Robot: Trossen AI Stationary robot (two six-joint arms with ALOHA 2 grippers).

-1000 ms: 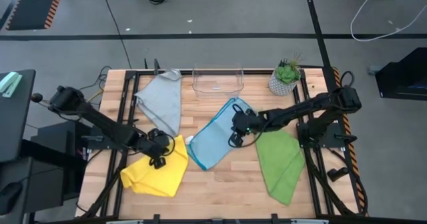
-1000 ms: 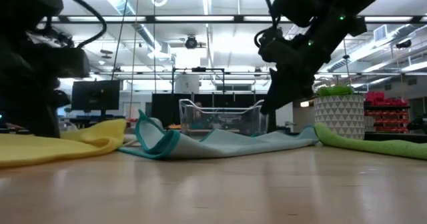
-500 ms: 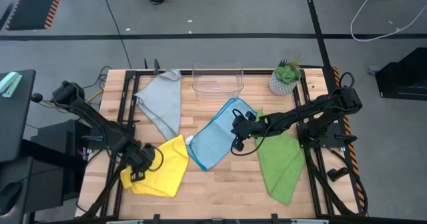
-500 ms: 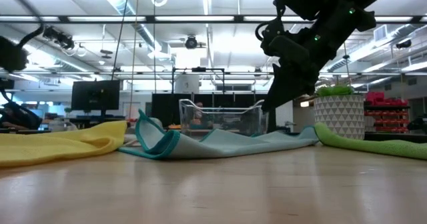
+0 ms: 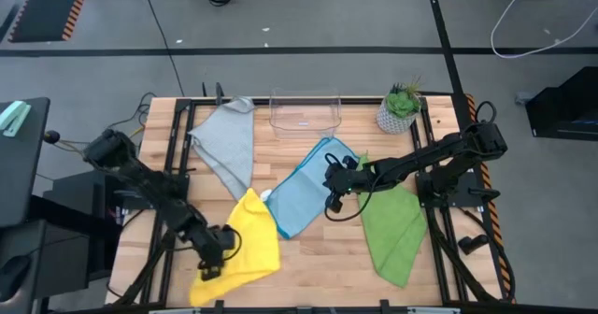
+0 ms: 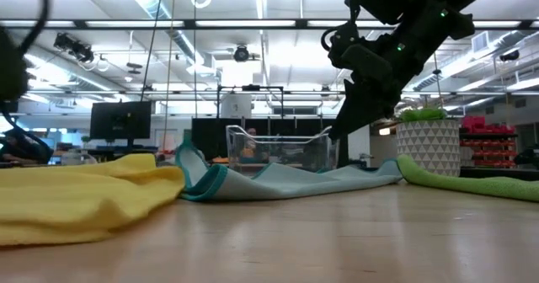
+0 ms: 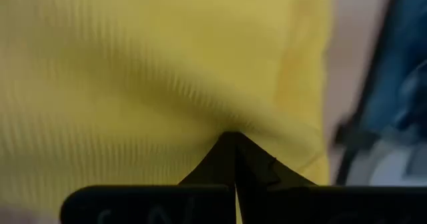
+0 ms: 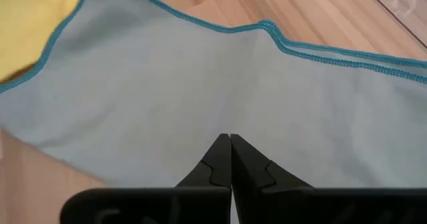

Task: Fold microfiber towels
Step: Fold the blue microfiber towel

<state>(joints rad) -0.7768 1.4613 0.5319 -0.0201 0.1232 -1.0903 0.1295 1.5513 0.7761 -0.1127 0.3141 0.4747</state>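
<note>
The yellow towel (image 5: pixel 250 239) lies rumpled on the table's near left; it also shows in the low view (image 6: pixel 84 200). My left gripper (image 5: pixel 215 258) is shut and presses on it at its left side. The light blue towel (image 5: pixel 304 192) lies spread in the middle, one corner curled up (image 6: pixel 189 169). My right gripper (image 5: pixel 332 192) is shut and hangs above the blue towel's right part (image 8: pixel 200 84), touching nothing. The green towel (image 5: pixel 392 225) lies at the right, the grey towel (image 5: pixel 227 141) at the far left. My left gripper pushes on the yellow towel (image 7: pixel 230 127) with its two shut, empty fingers, at the towel's left side. The fingers come low from the table's left. The cloth puckers at the fingertips, and the rest of the towel lies slack on the table.
A clear plastic container (image 5: pixel 304 113) stands at the far middle and a potted plant (image 5: pixel 400 111) at the far right. Bare wood shows along the near edge between the yellow and green towels (image 5: pixel 322 263).
My left gripper has gone toward the table's near edge, pushing the yellow towel. The towel's near left part has been drawn with it and stretched toward the near edge, while its far corner beside the blue towel has stayed in place.
</note>
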